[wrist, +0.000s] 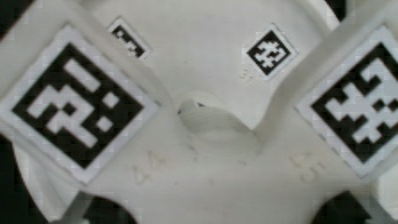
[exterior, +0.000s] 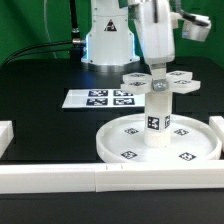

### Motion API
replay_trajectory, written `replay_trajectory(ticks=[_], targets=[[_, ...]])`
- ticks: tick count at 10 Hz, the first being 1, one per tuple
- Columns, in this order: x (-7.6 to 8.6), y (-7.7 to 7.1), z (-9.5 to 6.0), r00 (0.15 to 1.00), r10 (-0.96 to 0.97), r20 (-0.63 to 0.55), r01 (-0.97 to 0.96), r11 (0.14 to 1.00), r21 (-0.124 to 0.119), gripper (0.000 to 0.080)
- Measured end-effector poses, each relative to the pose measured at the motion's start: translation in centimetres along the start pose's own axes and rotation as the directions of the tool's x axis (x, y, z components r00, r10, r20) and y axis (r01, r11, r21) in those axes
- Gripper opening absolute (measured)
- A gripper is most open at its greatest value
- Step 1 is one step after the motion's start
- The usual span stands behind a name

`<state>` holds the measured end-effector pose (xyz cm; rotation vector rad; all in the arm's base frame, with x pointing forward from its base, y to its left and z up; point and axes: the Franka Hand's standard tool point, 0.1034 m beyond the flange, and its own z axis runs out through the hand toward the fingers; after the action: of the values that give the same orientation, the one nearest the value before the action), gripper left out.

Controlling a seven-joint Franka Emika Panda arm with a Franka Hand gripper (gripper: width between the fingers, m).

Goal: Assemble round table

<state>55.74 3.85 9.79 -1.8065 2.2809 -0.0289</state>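
Note:
The large white rimmed disc (exterior: 112,146) lies flat at the exterior view's lower right. The short cylinder leg (exterior: 156,122) stands upright on its central hub. The small flat base piece (exterior: 180,81), a cross of tagged lobes, sits on top of the leg. My gripper (exterior: 156,76) comes straight down from above and is shut on the base piece's middle. In the wrist view the base piece (wrist: 214,125) fills the picture, with large tags on either side. Only dark bits of the fingers (wrist: 98,205) show beside it.
The marker board (exterior: 100,98) lies flat behind and to the left of the disc. Long white rails run along the front (exterior: 90,180), the left (exterior: 5,135) and the right (exterior: 218,125). The robot's base (exterior: 105,40) stands at the back.

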Motion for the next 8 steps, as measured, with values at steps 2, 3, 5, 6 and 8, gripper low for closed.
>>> replay_trajectory(ticks=[2, 3, 5, 6, 8], targets=[[-0.16, -0.02, -0.02, 0.99, 0.143, 0.011, -0.144, 0.989, 0.034, 0.0449], [-0.09, -0.03, -0.05, 0.98, 0.2, 0.011, -0.2, 0.979, 0.033, 0.0449], [-0.04, -0.04, -0.09, 0.954, 0.3, 0.025, -0.301, 0.953, 0.034, 0.0449], [0.02, -0.05, -0.11, 0.943, 0.332, 0.03, -0.333, 0.942, 0.035, 0.0449], [0.06, -0.08, -0.15, 0.909, 0.416, 0.044, -0.417, 0.908, 0.032, 0.0449]])
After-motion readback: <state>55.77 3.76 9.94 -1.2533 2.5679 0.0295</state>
